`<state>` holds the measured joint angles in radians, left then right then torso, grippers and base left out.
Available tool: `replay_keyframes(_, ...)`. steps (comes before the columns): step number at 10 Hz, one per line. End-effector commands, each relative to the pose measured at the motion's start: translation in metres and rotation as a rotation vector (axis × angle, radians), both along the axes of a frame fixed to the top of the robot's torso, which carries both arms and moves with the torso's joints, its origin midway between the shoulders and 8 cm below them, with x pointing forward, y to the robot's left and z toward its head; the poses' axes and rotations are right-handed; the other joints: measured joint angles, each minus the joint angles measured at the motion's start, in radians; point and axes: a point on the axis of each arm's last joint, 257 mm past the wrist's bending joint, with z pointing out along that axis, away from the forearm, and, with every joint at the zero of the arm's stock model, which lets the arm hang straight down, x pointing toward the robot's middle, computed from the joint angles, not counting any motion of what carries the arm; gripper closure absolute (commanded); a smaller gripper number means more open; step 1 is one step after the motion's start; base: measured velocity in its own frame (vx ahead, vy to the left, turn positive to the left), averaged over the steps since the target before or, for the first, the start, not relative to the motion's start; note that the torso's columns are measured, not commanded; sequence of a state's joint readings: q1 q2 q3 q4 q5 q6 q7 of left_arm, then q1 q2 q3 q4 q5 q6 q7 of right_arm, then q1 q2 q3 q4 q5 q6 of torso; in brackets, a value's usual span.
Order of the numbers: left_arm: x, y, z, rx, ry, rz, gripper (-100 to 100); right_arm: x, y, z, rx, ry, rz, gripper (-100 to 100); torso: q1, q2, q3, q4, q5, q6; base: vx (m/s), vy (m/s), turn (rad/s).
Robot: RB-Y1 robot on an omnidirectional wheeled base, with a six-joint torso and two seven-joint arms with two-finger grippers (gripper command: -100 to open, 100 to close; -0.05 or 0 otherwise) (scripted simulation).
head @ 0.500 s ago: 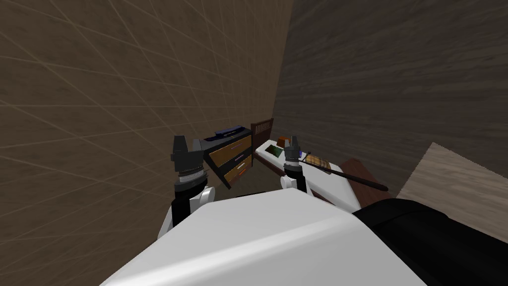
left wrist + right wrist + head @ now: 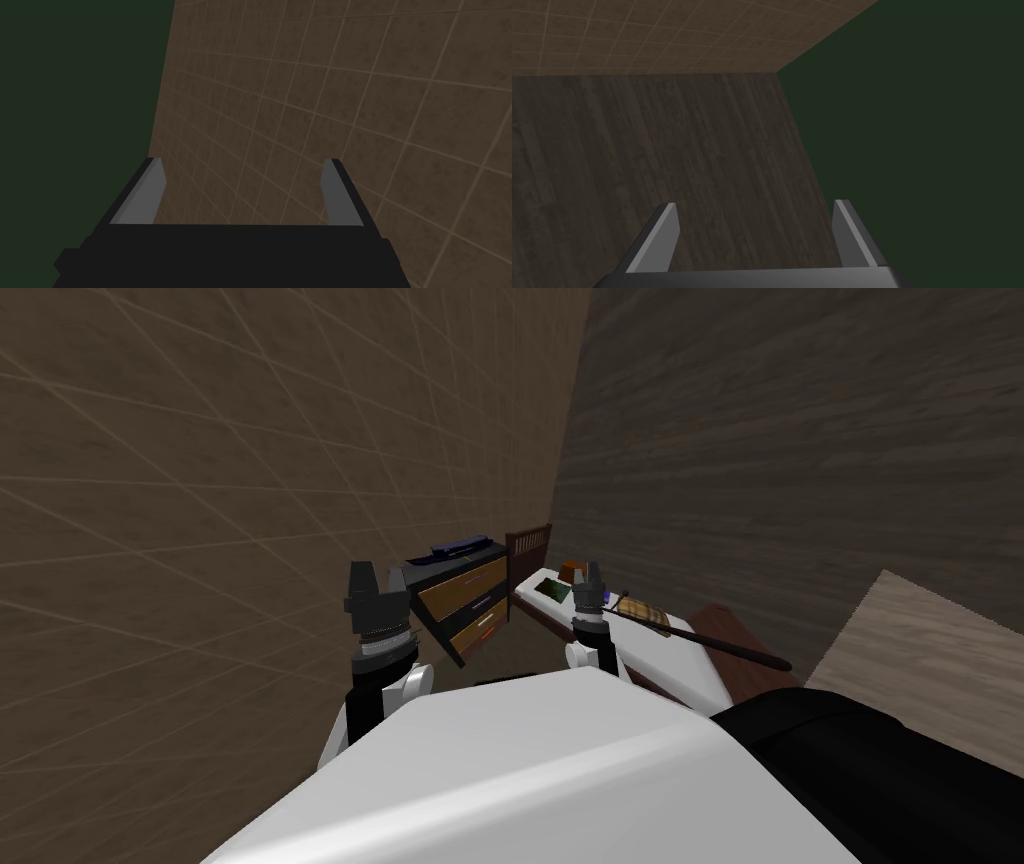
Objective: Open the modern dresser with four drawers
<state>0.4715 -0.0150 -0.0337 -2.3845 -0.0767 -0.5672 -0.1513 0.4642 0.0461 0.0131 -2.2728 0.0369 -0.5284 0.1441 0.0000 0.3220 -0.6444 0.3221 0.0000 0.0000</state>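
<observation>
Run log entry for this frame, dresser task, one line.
stage: pre-contact | dresser: ahead, untouched | left gripper: open, empty | right gripper: open, empty

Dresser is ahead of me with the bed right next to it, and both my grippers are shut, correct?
No. Both are open: the wrist views show the left gripper and the right gripper with fingers wide apart, holding nothing. The dresser is ahead with the bed next to it, as you say.
</observation>
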Motion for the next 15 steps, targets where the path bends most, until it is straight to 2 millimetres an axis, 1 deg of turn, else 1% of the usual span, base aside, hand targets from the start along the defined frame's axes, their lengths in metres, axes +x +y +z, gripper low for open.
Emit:
replay_keyframes(1,0.0,0.0,0.0,0.0,0.0,0.0,0,0.0,0.0,0.0,0.0,0.0,0.0,0,0.0,0.074,-0.147,0.074,0.0,0.0,0.0,0.0,0.0)
replay_keyframes(4,0.0,0.0,0.0,0.0,0.0,0.0,0,0.0,0.0,0.0,0.0,0.0,0.0,0,0.0,0.296,-0.59,0.295,0.0,0.0,0.0,0.0,0.0)
replay_keyframes(5,0.003,-0.004,-0.005,0.029,0.013,-0.016,-100,0.0,0.0,0.0,0.0,0.0,0.0,0,0.0,0.369,-0.738,0.369,0.0,0.0,0.014,-0.004,0.004)
replay_keyframes(6,0.006,-0.007,-0.01,0.047,0.024,-0.027,-100,0.0,0.0,0.0,0.0,0.0,0.0,0,0.0,0.403,-0.807,0.402,0.0,0.0,0.024,-0.01,0.007)
replay_keyframes(7,0.009,-0.008,-0.015,0.064,0.038,-0.038,-100,0.0,0.0,0.0,0.0,0.001,0.0,0,0.0,0.411,-0.827,0.412,0.0,0.0,0.031,-0.015,0.008)
replay_keyframes(11,0.025,-0.009,-0.047,0.105,0.102,-0.069,-100,0.0,0.0,0.0,0.0,0.001,0.0,0,0.0,0.415,-0.832,0.416,0.0,0.0,0.054,-0.022,0.012)
replay_keyframes(15,0.042,0.001,-0.088,0.112,0.176,-0.084,-100,0.0,0.0,0.0,0.0,0.001,0.0,0,0.0,0.416,-0.831,0.416,0.0,0.0,0.077,-0.029,0.017)
